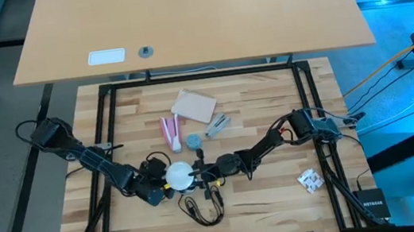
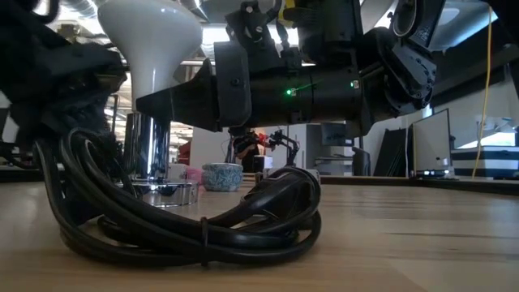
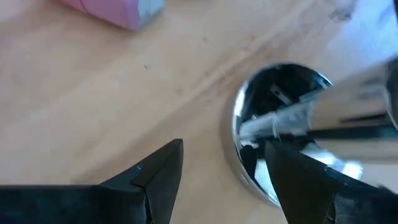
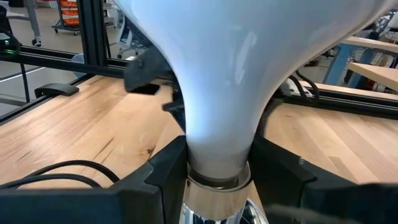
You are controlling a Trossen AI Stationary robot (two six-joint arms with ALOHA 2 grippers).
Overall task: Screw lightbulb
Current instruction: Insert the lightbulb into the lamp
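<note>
Two dark fingers (image 4: 163,168) of the right gripper (image 4: 214,171) pinch the lightbulb (image 4: 236,68) at its narrow neck, just above the silvery socket (image 2: 147,142) it stands upright in near the table's (image 1: 274,195) front middle. The left gripper (image 3: 224,168), jaws spread, sits low beside the socket's chrome base (image 3: 280,134), which only that wrist view shows from close. The low view shows the coiled black cord (image 2: 186,219) in front; the high view alone reads "NETGEAR" on a black box (image 1: 372,205).
</note>
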